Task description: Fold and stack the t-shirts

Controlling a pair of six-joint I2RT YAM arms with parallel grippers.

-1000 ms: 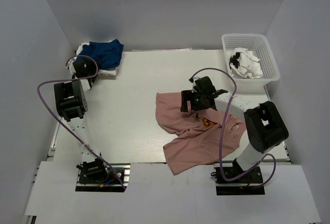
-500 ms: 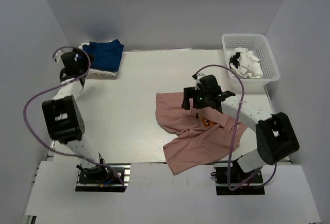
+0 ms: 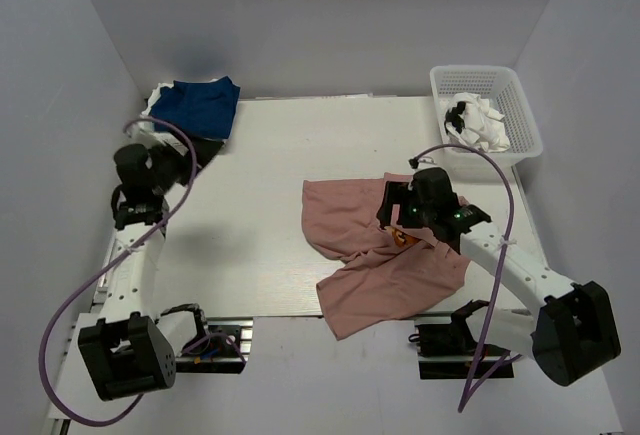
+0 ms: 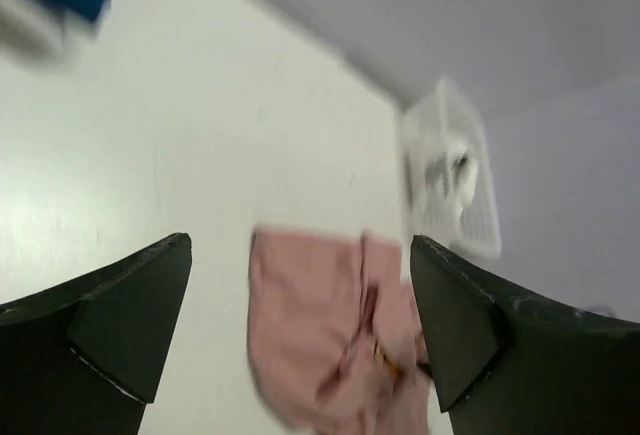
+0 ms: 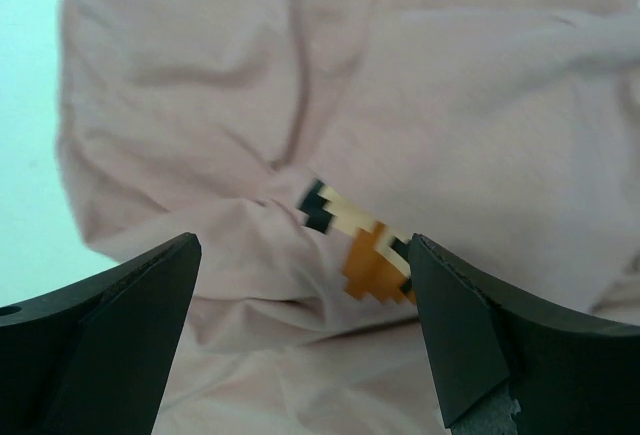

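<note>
The dusty-pink t-shirt (image 3: 375,255) lies crumpled at the right of the table, its orange-brown graphic (image 3: 402,239) showing. My right gripper (image 3: 397,217) hovers open just above it. In the right wrist view the graphic (image 5: 362,243) sits between the open fingers (image 5: 300,340), with nothing held. The navy t-shirt (image 3: 202,103) lies folded at the back left on white cloth. A white t-shirt (image 3: 478,125) sits in the basket. My left gripper (image 3: 172,173) is open and empty at the left edge. Its view is blurred and shows the pink shirt (image 4: 320,325) far off.
A white plastic basket (image 3: 520,105) stands at the back right, and it also shows in the left wrist view (image 4: 470,205). Grey walls enclose the table on the left, back and right. Purple cables loop beside both arms.
My left arm has lifted up from the navy shirt. My right gripper has shifted right over the pink shirt. The shirts have not moved.
</note>
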